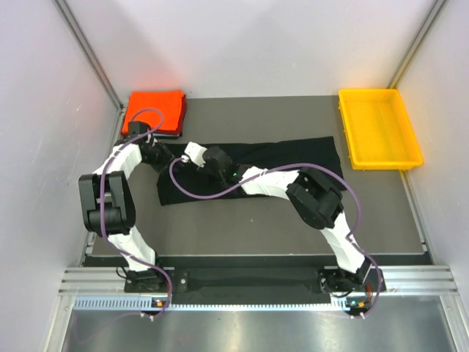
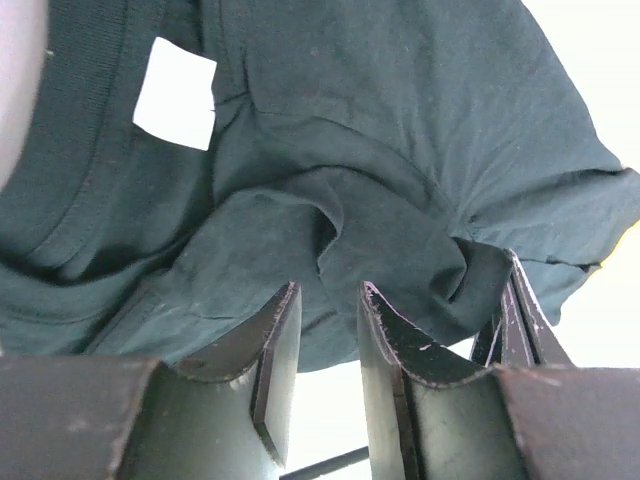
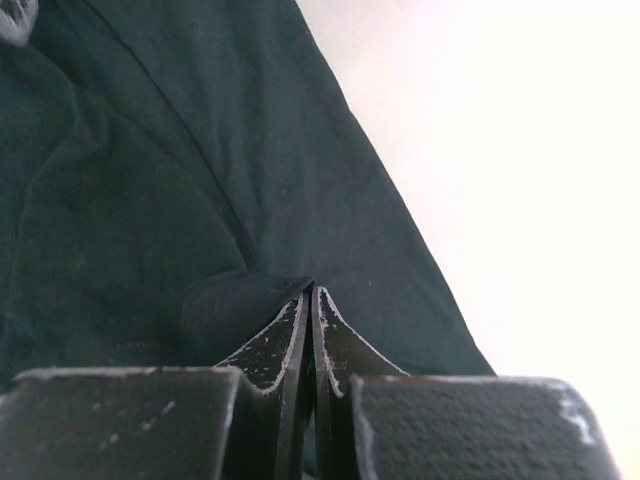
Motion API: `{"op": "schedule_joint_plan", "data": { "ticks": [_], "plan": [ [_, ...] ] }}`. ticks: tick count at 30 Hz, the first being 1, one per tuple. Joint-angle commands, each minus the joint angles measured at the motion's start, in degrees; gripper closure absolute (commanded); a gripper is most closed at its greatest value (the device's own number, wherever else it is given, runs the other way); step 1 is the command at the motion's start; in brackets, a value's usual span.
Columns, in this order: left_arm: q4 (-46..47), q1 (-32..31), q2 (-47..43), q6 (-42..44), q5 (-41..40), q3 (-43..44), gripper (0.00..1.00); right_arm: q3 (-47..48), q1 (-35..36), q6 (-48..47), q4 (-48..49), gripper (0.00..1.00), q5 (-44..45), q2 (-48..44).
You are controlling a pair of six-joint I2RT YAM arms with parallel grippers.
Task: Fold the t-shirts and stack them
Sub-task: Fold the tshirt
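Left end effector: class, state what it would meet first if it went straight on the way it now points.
The black t-shirt: its bunched cloth lies just beyond the left end effector's open fingertips, with nothing between. How near is hard to judge from the wrist view.

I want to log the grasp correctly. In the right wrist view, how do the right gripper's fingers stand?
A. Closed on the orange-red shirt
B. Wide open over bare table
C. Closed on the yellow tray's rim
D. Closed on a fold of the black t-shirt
D: the right gripper has its fingers pressed almost together, with a fold of the black t-shirt pinched at their tips.
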Motion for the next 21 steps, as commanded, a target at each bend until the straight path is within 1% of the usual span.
{"op": "schedule_joint_plan", "data": {
  "ticks": [1, 5, 8, 12, 13, 14, 16, 17, 18, 21],
  "plan": [
    [3.42, 0.13, 1.08, -1.59, 3.91, 1.67, 0.66, 4.61, -1.19, -0.53, 0.45, 1.00, -2.36, 0.68],
    [2.63, -0.04, 0.83, -0.81, 3.48, 1.41, 0.66, 7.51, -2.24, 0.96, -1.84, 1.00, -4.73, 1.73],
    [2.28, -0.83, 0.04, -0.45, 3.12, 0.36, 0.66, 9.01, -3.21, 2.98, -3.51, 0.93, -6.22, 2.17],
    [5.60, -2.85, -1.55, -1.50, 4.44, -3.32, 0.66, 9.72, -4.53, 6.06, -5.62, 0.83, -8.94, 2.17],
    [6.66, -4.07, -1.98, -1.59, 4.70, -3.85, 0.66, 9.72, -4.88, 6.67, -6.40, 0.83, -10.61, 2.17],
    [7.02, -4.78, -1.90, -1.59, 4.44, -4.21, 0.65, 9.72, -5.41, 7.81, -6.76, 0.83, -11.40, 2.26],
    [7.46, -6.45, -0.85, -1.94, 4.43, -4.47, 0.65, 9.81, -5.94, 8.87, -6.76, 0.88, -13.16, 2.35],
    [7.72, -6.46, -0.41, -2.38, 4.79, -4.48, 0.65, 9.81, -6.37, 9.75, -8.24, 0.92, -13.69, 2.52],
    [8.07, -9.16, -0.06, -2.64, 4.96, -4.56, 0.65, 9.89, -6.55, 10.10, -8.69, 0.97, -14.39, 2.61],
    [8.87, -11.46, 0.39, -2.74, 3.31, -4.04, 0.64, 9.72, -7.34, 12.30, -9.22, 0.98, -15.98, 2.70]
  ]
}}
